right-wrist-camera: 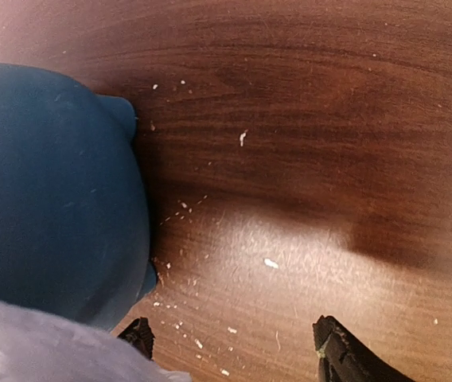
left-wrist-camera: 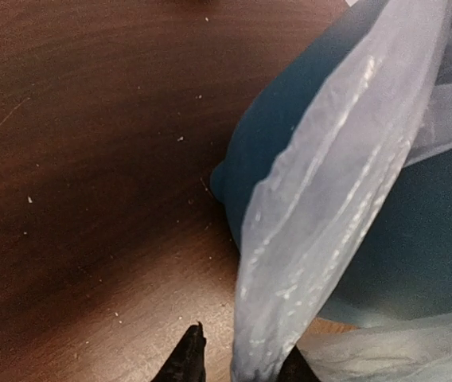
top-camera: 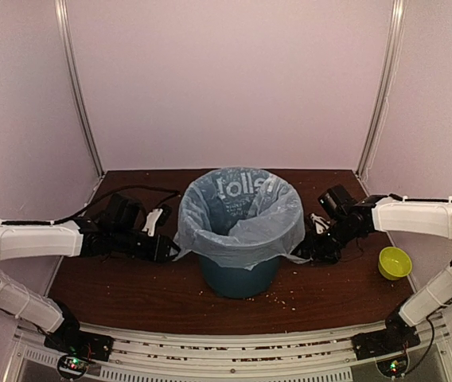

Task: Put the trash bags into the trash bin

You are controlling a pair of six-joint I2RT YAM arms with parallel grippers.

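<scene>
The teal trash bin (top-camera: 239,277) stands mid-table, and the translucent grey-blue trash bag (top-camera: 240,213) lines it, its edges folded down over the rim. My left gripper (top-camera: 167,248) is low at the bin's left side. In the left wrist view a hanging flap of the bag (left-wrist-camera: 321,199) runs down between the fingers of the left gripper (left-wrist-camera: 243,368); the right finger touches it and a gap shows beside the left fingertip (left-wrist-camera: 190,358). At the bin's right side my right gripper (top-camera: 315,248) stands open (right-wrist-camera: 238,346) over bare table, with the bin wall (right-wrist-camera: 51,199) and a bag edge (right-wrist-camera: 43,350) to its left.
A small lime-green bowl (top-camera: 395,262) sits at the table's right edge. Pale crumbs (right-wrist-camera: 270,263) are scattered on the dark wood table (top-camera: 146,286) around the bin. Black cables (top-camera: 130,191) trail at the back left. Pink walls close in three sides.
</scene>
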